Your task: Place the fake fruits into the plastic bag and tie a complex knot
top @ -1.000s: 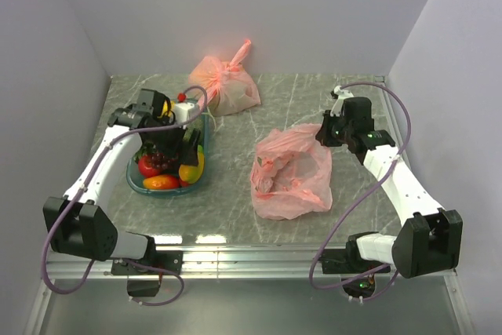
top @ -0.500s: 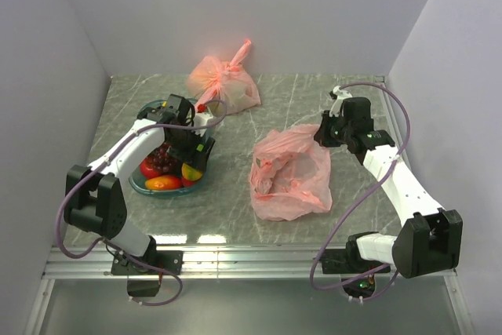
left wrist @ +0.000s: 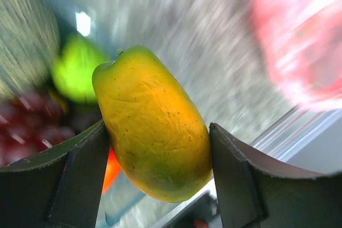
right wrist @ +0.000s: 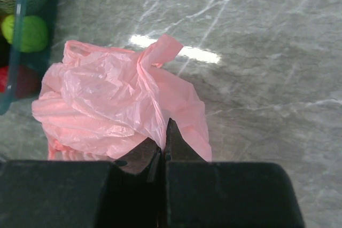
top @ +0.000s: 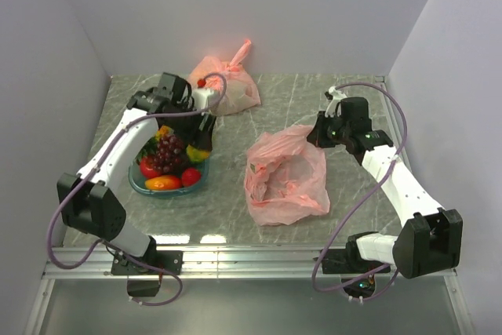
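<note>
Yellow-orange mango (left wrist: 152,126) clamped in left gripper (left wrist: 157,148) above fruit tray (top: 138,183), left. Pink bag (right wrist: 107,100) centre of bench (top: 298,100), rim pinched by clenched right gripper (right wrist: 163,150). Risk: glossy mango slipping mid-carry, or missing the sagging mouth.

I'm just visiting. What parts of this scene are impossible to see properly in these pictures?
- Left wrist view: everything behind the mango is blurred; the other fruits are only coloured smears.
- Right wrist view: the tray is cut off by the left edge; crumpled plastic hides the inside of the bag.
- Top view: part of the mango is hidden under the left gripper.
</note>
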`<state>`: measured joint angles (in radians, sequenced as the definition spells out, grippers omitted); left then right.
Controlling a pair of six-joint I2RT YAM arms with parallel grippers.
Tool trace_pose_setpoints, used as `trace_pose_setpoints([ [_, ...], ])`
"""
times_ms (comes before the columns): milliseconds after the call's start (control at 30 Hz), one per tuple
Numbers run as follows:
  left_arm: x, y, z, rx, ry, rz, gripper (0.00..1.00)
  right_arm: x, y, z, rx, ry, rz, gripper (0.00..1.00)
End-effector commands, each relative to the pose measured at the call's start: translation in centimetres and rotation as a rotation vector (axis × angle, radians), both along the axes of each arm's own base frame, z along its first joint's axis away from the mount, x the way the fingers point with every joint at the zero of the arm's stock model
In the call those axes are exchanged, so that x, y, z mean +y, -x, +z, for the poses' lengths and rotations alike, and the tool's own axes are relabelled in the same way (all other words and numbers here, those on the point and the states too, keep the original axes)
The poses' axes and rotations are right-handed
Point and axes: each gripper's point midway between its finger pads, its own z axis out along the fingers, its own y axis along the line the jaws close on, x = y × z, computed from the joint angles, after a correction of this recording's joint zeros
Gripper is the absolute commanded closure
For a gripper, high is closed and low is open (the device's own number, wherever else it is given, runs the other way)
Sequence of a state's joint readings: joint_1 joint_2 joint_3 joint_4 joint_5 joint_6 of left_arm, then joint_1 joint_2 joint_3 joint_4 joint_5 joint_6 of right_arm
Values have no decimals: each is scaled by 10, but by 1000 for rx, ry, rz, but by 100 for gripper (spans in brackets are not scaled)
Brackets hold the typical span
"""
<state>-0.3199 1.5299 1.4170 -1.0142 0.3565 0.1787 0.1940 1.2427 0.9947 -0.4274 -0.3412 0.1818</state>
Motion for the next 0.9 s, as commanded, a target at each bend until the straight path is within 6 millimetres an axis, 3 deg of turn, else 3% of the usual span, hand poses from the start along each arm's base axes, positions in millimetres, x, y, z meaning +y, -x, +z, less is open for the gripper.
trace_pose_setpoints([
  [0, -47, -2, 83, -163, 247, -120, 64, 17, -6, 17, -42, -68, 33, 100],
  [67, -72, -8, 106, -236, 344, -196, 64, 22, -5, 14, -16, -89, 41, 100],
  [200, -140, -1, 124, -306, 503, -318, 64, 27, -5, 14, 5, -121, 51, 100],
  [233, -150, 3, 119, -299, 528, -335, 65, 28, -5, 14, 9, -122, 51, 100],
  [267, -166, -2, 133, -354, 594, -345, 65, 28, -6, 12, 17, -126, 48, 100],
  [400, -218, 34, 124, -419, 683, -485, 65, 29, -9, 10, 27, -132, 41, 100],
  [600, -253, 78, 30, -322, 520, -685, 65, 28, -18, 8, 50, -142, 9, 100],
  [700, -247, 104, -14, -245, 447, -822, 66, 27, -25, 11, 46, -149, -3, 100],
  [733, -237, 117, -31, -191, 412, -858, 67, 25, -27, 13, 40, -145, -11, 100],
  [867, -210, 133, -68, -113, 305, -950, 66, 13, -38, 22, 5, -156, -59, 100],
])
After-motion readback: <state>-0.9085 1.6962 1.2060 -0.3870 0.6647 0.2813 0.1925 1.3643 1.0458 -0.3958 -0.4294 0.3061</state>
